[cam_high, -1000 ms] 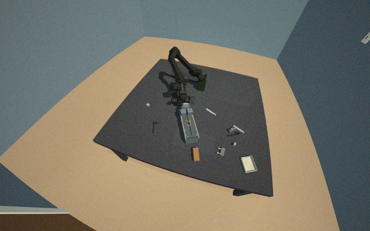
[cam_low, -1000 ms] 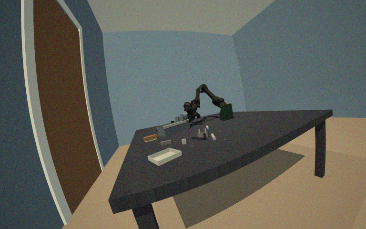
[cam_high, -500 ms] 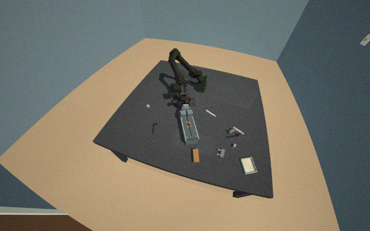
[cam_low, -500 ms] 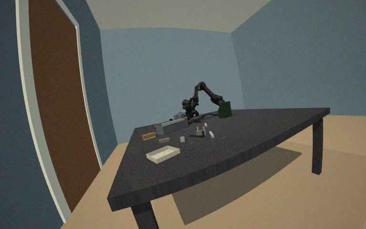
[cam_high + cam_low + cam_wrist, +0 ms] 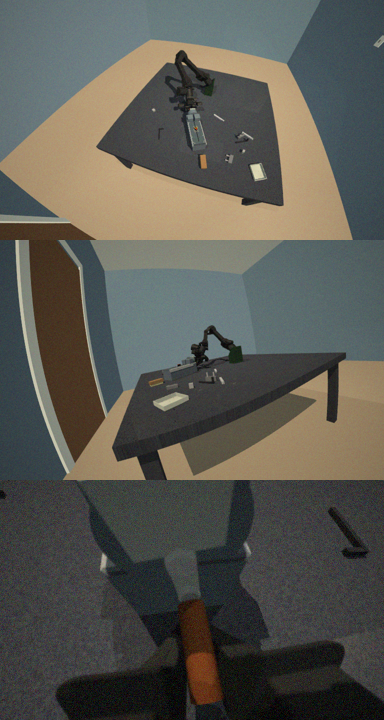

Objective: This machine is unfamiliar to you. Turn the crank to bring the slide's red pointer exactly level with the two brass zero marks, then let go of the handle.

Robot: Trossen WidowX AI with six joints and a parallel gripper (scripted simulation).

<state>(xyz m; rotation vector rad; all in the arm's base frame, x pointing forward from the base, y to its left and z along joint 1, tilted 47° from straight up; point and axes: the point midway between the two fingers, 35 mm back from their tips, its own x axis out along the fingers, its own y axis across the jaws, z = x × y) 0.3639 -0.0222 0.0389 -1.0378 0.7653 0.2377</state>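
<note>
The grey machine (image 5: 193, 135) (image 5: 184, 372) stands on the dark table, a long box with its crank end toward the arm. Its red pointer (image 5: 195, 128) shows near the middle of the slot, beside small brass-coloured marks; whether they are exactly level is too small to tell. In the wrist view the grey crank arm (image 5: 182, 570) runs down to the orange handle (image 5: 203, 672). My gripper (image 5: 192, 627) is shut on the orange handle, one finger on each side of it. In the exterior view the handle is hidden.
An orange block (image 5: 203, 161) (image 5: 156, 382) lies beyond the machine's far end. A pale tray (image 5: 265, 176) (image 5: 159, 406) stands near the table's corner. Several small grey and white parts lie beside the machine, and a dark L-shaped piece (image 5: 159, 133) (image 5: 348, 530) lies on its other side.
</note>
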